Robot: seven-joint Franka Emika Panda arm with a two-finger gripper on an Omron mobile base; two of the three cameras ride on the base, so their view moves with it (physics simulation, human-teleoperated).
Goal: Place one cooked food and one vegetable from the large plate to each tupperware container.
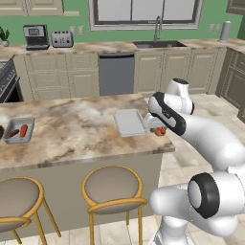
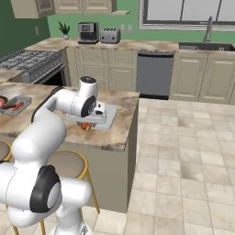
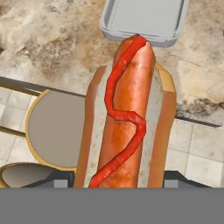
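Marble island counter fills frame middle. Empty tupperware container centre of left base view. Second container at left edge, food inside. Hot dog centre of hand view, clamped in gripper. Bun likely soft, light, sauce slippery; hold mid-length across bun sides.

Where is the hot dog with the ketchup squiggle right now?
The hot dog sits lengthwise between the hand's fingers, held beside the near rim of the empty pale grey container on the island.
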